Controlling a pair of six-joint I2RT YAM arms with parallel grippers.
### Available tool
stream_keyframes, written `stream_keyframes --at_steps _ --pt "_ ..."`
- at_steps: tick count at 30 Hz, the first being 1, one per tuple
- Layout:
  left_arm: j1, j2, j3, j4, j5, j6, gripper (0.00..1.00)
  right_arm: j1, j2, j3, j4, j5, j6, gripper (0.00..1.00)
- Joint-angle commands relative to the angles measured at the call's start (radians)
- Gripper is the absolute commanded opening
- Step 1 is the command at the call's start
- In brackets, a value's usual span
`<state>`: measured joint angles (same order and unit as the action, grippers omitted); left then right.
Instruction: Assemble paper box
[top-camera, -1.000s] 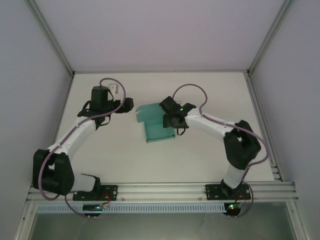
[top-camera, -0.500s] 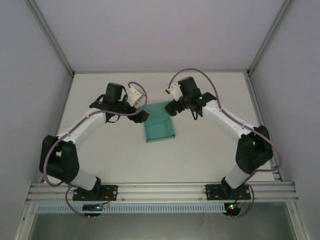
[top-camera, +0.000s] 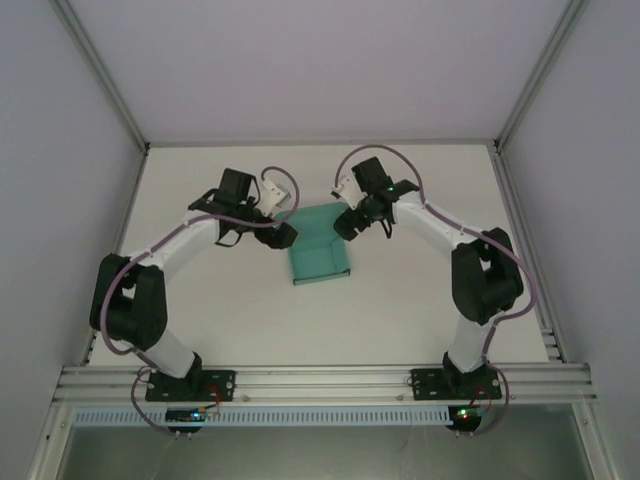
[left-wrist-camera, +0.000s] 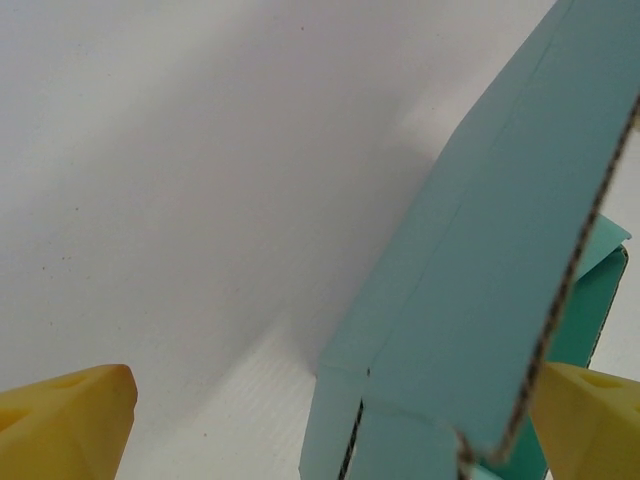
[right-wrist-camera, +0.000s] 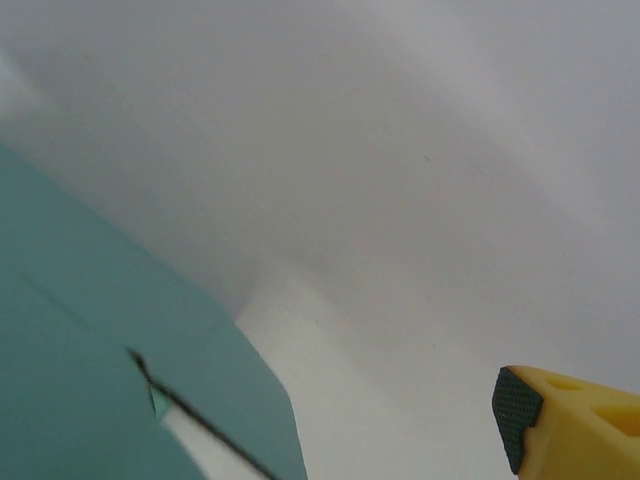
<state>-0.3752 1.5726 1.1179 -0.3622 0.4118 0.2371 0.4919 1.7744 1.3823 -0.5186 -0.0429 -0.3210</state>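
1. The paper box (top-camera: 318, 250) sits around the middle of the counter (top-camera: 400, 310), a little toward the far side. It is teal-green card, partly folded. Its near panel lies flat and its far part is lifted off the surface.
2. In the left wrist view, a panel of the paper box (left-wrist-camera: 470, 290) rises at a tilt from the counter. A fold line runs along the panel, and its cut edge shows a dark wavy core. A smaller flap hangs at its lower end.
3. In the right wrist view, the paper box (right-wrist-camera: 90, 390) takes up the lower-left corner. One corner of the card is rounded, and a thin dark slit crosses it.
4. From above, the left jaws are at the box's far-left corner. Their yellow fingers (left-wrist-camera: 60, 430) stand wide apart, so they are open. The lifted panel's edge is just beside the right-hand finger, but contact cannot be told.
5. The right jaws are at the box's far-right corner. One yellow finger with a black pad (right-wrist-camera: 570, 425) hangs over bare counter, apart from the card. Its partner is out of frame, but these jaws are open.
6. The left arm (top-camera: 170, 250) and the right arm (top-camera: 440, 230) curve inward toward the box from their bases at the near rail (top-camera: 320, 381).
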Motion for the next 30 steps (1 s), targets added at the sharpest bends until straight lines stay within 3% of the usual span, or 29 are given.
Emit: stream_keyframes --at_steps 1,5,9,13,20,25,28,30 --pt "-0.004 -0.105 -0.061 0.096 -0.063 -0.107 1.0 -0.004 -0.136 -0.064 -0.002 0.067 0.206 0.91" --pt "-0.002 -0.208 -0.182 0.202 -0.148 -0.235 0.99 0.01 -0.207 -0.183 -0.024 0.006 0.462 0.85" --pt "-0.002 -0.289 -0.259 0.249 -0.188 -0.278 1.0 0.079 -0.179 -0.304 0.098 -0.033 0.563 0.74" --pt "-0.001 -0.332 -0.279 0.229 -0.23 -0.291 1.0 0.138 -0.1 -0.282 0.172 0.034 0.568 0.56" --pt "0.001 -0.392 -0.319 0.225 -0.268 -0.318 1.0 0.168 -0.007 -0.261 0.16 0.096 0.595 0.48" --pt "-0.001 -0.425 -0.337 0.232 -0.283 -0.323 1.0 0.173 0.048 -0.262 0.158 0.132 0.635 0.23" --pt "0.001 -0.437 -0.337 0.222 -0.294 -0.327 0.99 0.174 0.092 -0.238 0.138 0.178 0.628 0.22" --pt "-0.001 -0.442 -0.337 0.217 -0.312 -0.331 0.99 0.181 0.118 -0.224 0.126 0.227 0.624 0.12"
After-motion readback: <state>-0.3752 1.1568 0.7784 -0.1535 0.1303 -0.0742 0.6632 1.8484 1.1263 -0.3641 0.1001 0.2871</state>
